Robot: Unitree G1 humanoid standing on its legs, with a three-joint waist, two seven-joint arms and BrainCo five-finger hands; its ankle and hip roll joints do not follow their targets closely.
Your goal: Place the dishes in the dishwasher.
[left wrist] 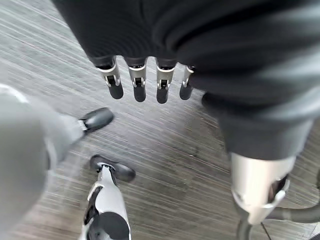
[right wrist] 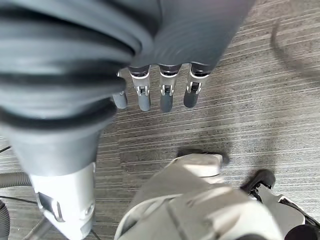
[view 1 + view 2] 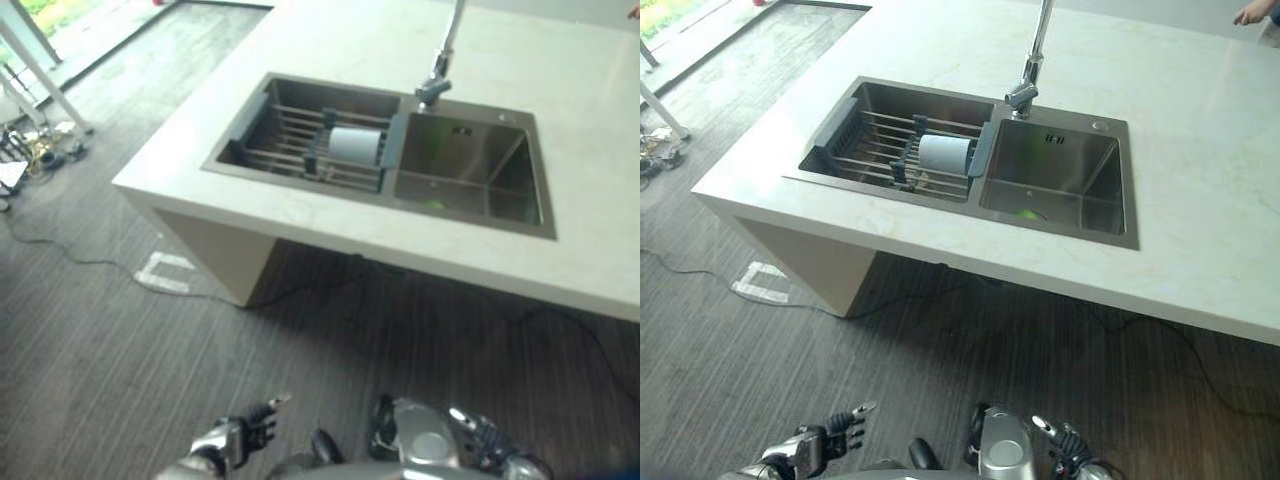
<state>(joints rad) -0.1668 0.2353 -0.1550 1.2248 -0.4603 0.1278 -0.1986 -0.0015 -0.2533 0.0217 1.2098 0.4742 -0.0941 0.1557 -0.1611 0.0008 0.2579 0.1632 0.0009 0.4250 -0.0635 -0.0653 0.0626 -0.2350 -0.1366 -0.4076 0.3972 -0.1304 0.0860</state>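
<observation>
White cup [image 3: 943, 155] lying on its side in a dark drying rack [image 3: 872, 140], rack sits in the left basin of the double sink [image 3: 1055, 233]. Right basin holds a small green item [image 3: 1027, 214] at its front edge, can't tell what it is. Faucet [image 3: 1031, 62] rises behind the divider between basins. Sink is set in a pale counter [image 3: 1200, 150]; a person's hand [image 3: 1257, 12] rests at the counter's far right corner.

All of that is well ahead of and above both sets of fingers. Left hand [image 3: 238, 434] hangs low over the dark striped floor [image 3: 90, 350], fingers [image 1: 139, 88] straight and relaxed, holding nothing. Right hand [image 3: 1068, 446] also low, near the floor, fingers [image 2: 166, 95] straight and slack, holding nothing. Cup is well apart from both hands, nothing touching it but the rack.
</observation>
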